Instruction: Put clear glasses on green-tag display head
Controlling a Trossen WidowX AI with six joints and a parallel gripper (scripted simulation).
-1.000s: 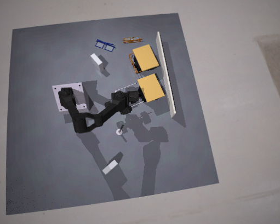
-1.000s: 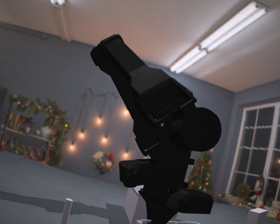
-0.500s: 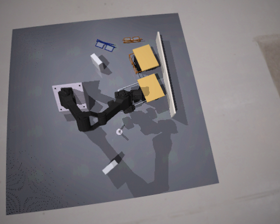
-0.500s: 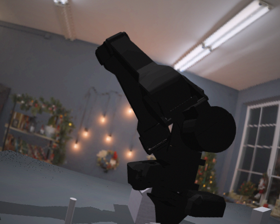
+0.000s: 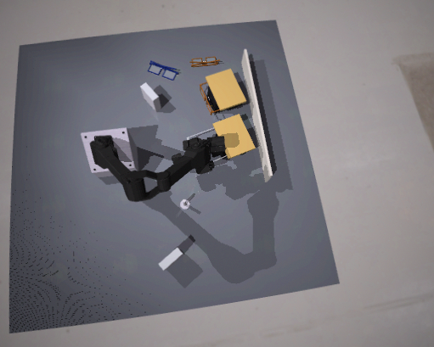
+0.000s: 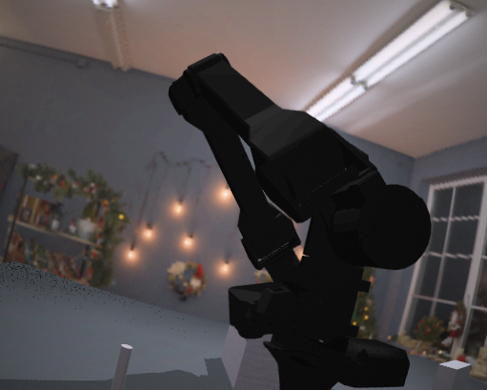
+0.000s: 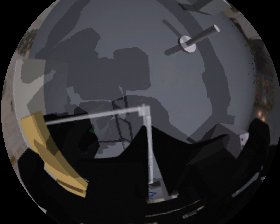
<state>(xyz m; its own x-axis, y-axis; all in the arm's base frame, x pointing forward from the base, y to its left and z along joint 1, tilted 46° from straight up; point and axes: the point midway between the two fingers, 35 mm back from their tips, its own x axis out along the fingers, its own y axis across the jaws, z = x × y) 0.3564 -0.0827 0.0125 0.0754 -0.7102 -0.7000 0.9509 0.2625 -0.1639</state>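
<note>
The clear glasses are open and held by the front frame. My gripper is shut on them. Their temples point at the nearer display head, a dark head under a yellow block; a small green tag shows on its dark part. In the top view one temple reaches the block's upper left corner and the other its lower edge, one on each side. The nose and ears are hidden, so contact cannot be told. The glasses do not show clearly in the exterior view.
The other head, under a yellow block, wears orange glasses close beside. A white panel stands behind both heads. Blue glasses and folded orange glasses lie beyond. White blocks and a peg stand around.
</note>
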